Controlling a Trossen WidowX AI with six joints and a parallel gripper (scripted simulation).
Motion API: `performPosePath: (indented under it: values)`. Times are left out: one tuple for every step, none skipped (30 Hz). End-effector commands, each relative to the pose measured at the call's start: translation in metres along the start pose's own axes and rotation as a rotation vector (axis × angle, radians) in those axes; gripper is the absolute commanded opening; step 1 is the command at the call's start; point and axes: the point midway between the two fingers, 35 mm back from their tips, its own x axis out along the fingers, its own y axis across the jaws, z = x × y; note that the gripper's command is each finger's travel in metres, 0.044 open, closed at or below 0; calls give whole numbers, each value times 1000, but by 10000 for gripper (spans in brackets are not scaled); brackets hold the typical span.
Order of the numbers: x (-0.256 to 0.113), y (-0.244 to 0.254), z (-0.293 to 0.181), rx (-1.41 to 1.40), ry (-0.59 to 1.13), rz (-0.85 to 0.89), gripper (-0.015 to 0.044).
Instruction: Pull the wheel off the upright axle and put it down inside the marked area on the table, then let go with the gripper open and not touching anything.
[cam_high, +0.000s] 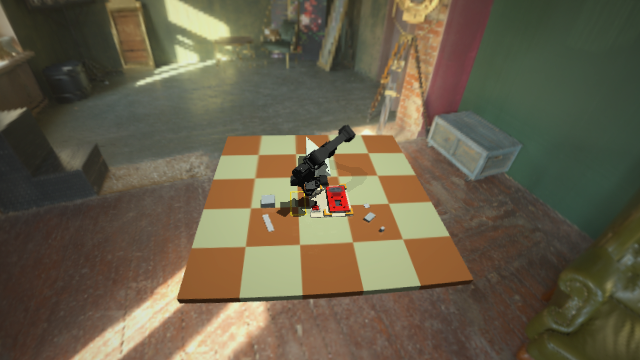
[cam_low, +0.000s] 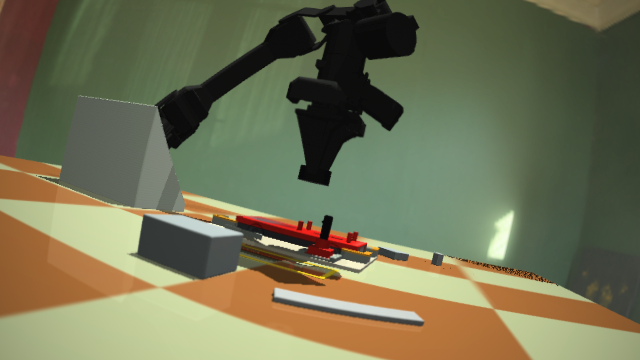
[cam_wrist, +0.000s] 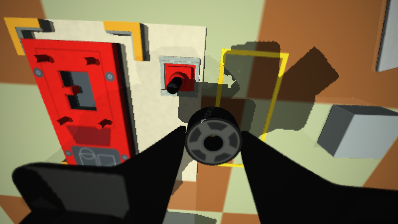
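The black wheel with a grey spoked hub is off the axle. My gripper is shut on it, one finger on each side, and holds it in the air, clear above the axle's top. The black axle stands bare and upright on its red base. The marked area, a yellow outline, lies on the table beside the pale board. In the wrist view the wheel hides part of the outline's lower left side.
A red plate lies on the pale board between yellow corners. A grey block stands beyond the outline. A flat bar and several small grey pieces lie around. The arm's shadow crosses the outline.
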Motion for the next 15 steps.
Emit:
performPosePath:
  values:
    - [0, -20, -13, -1, 6, 0, 0]
    - [0, -24, -16, -3, 5, 1, 0]
    - [-1, -29, -18, -4, 4, 1, 0]
    - [-1, -33, -21, -6, 3, 2, 0]
    - [-1, -37, -24, -8, 2, 2, 0]
    - [-2, -42, -27, -10, 2, 3, 0]
    - [-2, -46, -30, -12, 1, 4, 0]
    - [-2, -50, -33, -13, 0, 5, 0]
    - [-2, -54, -35, -15, -1, 6, 0]
    - [-2, -56, -36, -16, -1, 6, 0]
    - [-2, -56, -37, -16, -1, 6, 0]
    - [-2, -56, -37, -16, -1, 6, 0]
    - [-2, -56, -37, -16, -1, 6, 0]
    - [-2, -56, -37, -16, -1, 6, 0]
    - [0, -56, -37, -16, -1, 6, 0]
